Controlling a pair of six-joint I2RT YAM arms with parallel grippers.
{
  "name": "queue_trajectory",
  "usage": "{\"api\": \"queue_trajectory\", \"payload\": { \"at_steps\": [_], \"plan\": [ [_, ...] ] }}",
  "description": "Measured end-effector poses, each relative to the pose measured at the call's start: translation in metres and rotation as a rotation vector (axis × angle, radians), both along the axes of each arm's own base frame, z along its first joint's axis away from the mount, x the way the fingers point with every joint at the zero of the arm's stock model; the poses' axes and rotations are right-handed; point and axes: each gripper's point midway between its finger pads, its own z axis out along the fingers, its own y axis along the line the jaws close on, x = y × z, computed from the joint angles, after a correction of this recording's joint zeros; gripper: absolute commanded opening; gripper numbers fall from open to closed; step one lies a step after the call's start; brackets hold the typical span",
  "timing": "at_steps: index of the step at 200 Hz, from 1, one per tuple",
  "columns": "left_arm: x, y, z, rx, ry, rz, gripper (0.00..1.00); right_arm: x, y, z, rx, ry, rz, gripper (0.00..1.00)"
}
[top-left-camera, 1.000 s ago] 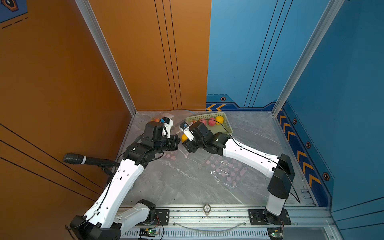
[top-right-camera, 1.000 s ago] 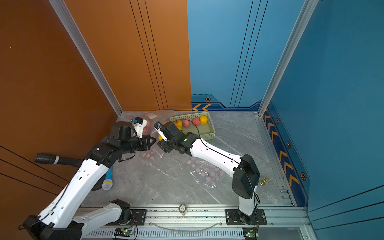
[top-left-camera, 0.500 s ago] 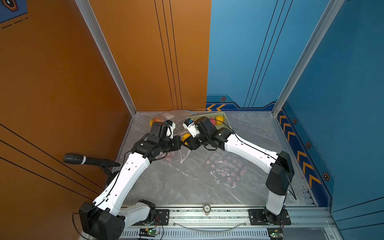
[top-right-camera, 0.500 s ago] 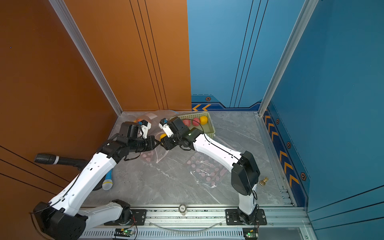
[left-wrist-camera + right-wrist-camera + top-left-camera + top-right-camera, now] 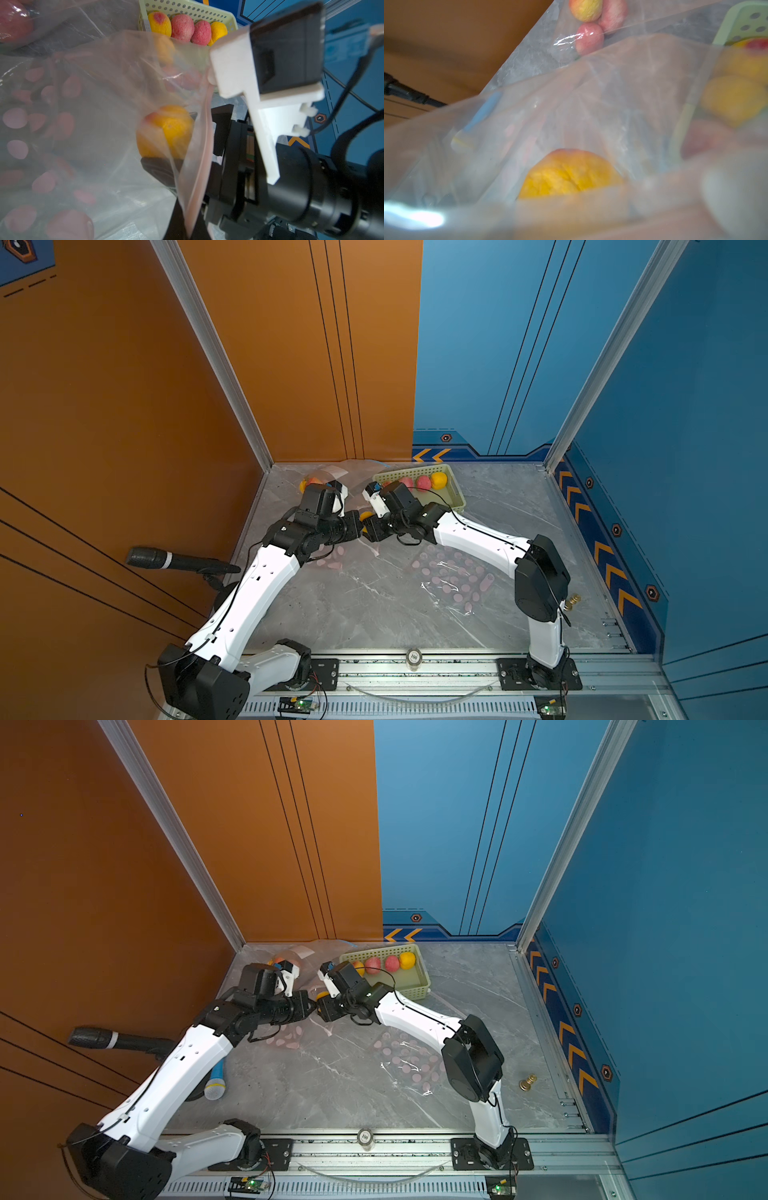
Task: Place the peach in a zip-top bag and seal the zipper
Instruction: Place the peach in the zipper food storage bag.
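The peach (image 5: 166, 133) sits just inside the open mouth of the zip-top bag (image 5: 99, 124), above the counter (image 5: 374, 614) and toward its far left. My right fingers (image 5: 161, 169) are about half open and clamped on the peach, one on each side. My left fingers (image 5: 356, 530) are fully closed. They seem to be pinching the bag's rim, which runs down toward them in the left wrist view, but the contact itself is hidden.

In both top views the two arms meet tip to tip at the fruit. A pale green basket (image 5: 187, 9) of more fruit stands at 1 o'clock from the peach. A second clear bag (image 5: 449, 576) lies flat at 5 o'clock. Another bag holding fruit (image 5: 316, 481) rests at 10 o'clock by the back corner. A black microphone (image 5: 166, 560) pokes in at 8 o'clock.
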Motion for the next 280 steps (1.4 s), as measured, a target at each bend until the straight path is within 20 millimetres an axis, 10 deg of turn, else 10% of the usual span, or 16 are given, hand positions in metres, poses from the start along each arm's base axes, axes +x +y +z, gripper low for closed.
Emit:
{"api": "queue_trajectory", "payload": {
  "at_steps": [108,194,280],
  "plan": [
    [0.003,0.001,0.015,-0.017,-0.054,0.029,0.0,0.007,-0.018,-0.026,-0.283,-0.103,-0.166,0.52],
    [0.019,-0.006,0.015,-0.034,-0.076,0.044,0.0,-0.017,-0.021,0.037,0.016,-0.009,-0.093,0.53],
    [0.016,-0.018,0.019,-0.061,-0.083,0.007,0.0,-0.013,0.0,-0.012,-0.01,0.054,-0.052,0.61]
  ]
}}
